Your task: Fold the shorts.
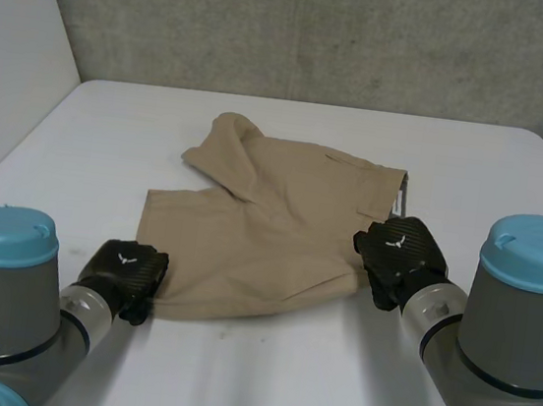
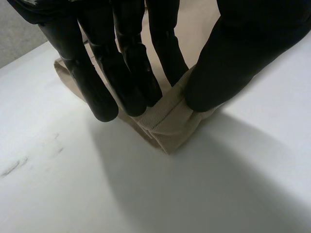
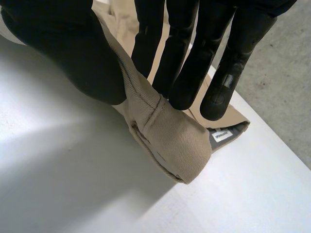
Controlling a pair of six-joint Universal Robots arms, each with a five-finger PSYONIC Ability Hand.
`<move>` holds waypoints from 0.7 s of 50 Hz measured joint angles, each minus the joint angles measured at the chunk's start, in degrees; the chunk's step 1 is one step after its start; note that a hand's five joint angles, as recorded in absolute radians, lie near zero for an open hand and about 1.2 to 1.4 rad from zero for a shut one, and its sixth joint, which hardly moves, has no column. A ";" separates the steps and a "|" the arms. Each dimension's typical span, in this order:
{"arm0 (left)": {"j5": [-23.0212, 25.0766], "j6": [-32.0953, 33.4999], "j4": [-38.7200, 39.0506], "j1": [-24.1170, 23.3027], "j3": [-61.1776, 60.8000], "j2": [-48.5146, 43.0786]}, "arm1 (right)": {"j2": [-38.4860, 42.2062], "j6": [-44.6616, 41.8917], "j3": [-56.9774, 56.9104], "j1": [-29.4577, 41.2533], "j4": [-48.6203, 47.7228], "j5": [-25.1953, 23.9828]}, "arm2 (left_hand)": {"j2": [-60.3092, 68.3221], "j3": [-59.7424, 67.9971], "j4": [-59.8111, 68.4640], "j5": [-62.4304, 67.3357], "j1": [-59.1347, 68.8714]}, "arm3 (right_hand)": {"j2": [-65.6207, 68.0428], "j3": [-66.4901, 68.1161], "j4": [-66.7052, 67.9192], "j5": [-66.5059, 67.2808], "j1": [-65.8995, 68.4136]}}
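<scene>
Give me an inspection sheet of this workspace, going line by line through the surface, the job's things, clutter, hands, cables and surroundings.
Surface: white table, with faint smudges beside the left hand.
Job's things: tan shorts lying mostly flat on the table, far leg partly turned over.
Clutter: nothing seen.
Hands: left hand pinches the near corner of the shorts between fingers and thumb; right hand pinches the waistband corner on its side the same way.
Cables: nothing seen.
Surroundings: grey wall behind the table.
</scene>
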 measured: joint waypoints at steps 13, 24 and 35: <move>0.17 1.74 -15.27 0.73 1.02 12.95 | -3.14 -5.82 -2.40 -0.12 9.80 -0.20 | 0.01 0.00 0.00 0.00 0.00 | 0.00 0.00 0.00 0.00 0.00; 7.40 3.72 -39.72 0.82 4.86 36.08 | -10.26 -18.64 -4.92 -2.33 33.43 -1.31 | 0.18 0.24 0.17 0.00 0.00 | 0.00 0.00 0.00 0.00 0.00; 15.20 4.61 -42.51 4.69 3.10 45.05 | -17.23 -23.82 -2.75 -9.08 42.22 -10.90 | 0.23 0.26 0.24 0.00 0.00 | 0.00 0.00 0.00 0.00 0.00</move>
